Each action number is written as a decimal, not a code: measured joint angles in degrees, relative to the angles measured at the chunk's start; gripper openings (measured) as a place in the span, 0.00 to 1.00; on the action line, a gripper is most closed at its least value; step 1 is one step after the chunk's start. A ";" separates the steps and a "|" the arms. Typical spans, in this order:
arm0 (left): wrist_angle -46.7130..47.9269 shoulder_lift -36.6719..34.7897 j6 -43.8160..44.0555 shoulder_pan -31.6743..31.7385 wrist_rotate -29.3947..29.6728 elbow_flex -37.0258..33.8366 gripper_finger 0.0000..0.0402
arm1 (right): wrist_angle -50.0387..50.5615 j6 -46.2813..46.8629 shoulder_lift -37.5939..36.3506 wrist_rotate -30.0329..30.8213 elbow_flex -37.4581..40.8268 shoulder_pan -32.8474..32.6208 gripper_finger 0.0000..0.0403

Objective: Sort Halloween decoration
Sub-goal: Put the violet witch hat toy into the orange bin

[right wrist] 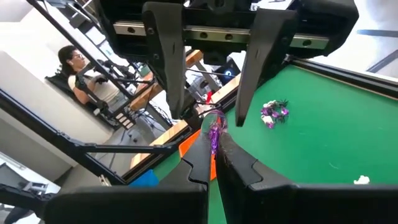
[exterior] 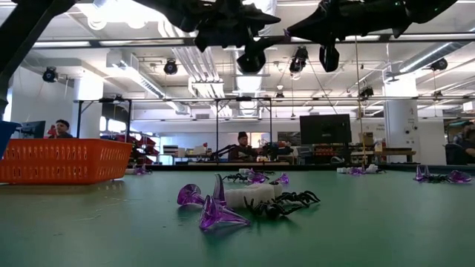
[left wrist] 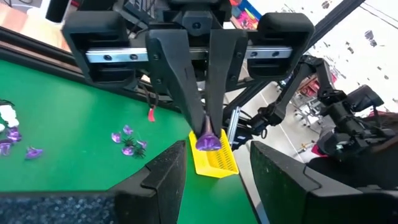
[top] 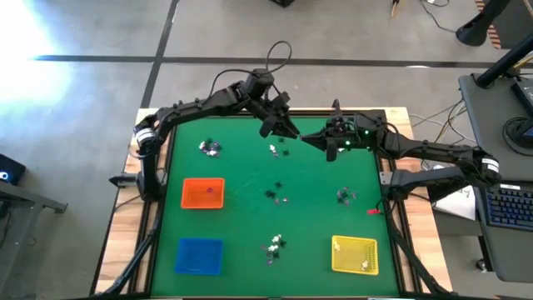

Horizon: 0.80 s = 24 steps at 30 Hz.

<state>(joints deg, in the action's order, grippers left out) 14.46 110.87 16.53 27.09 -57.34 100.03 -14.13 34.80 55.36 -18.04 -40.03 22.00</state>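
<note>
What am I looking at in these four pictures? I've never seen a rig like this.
This is a robot with two dark arms working at a green table. One camera looks straight down from above, one looks across at table height, and one sits on each wrist. On the table lie small clusters of trinkets and three trays: orange, blue and yellow. The arms meet above the far side. The right gripper is shut on a purple trinket. The left gripper faces it, open and empty.
</note>
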 joint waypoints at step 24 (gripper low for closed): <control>-1.21 4.99 4.54 -1.44 -0.67 3.13 0.40 | -0.77 0.70 0.06 0.04 0.00 -0.02 0.02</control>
<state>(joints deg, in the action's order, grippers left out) 13.25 115.86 21.06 25.65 -58.01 103.16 -14.90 35.50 55.42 -18.00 -40.03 21.98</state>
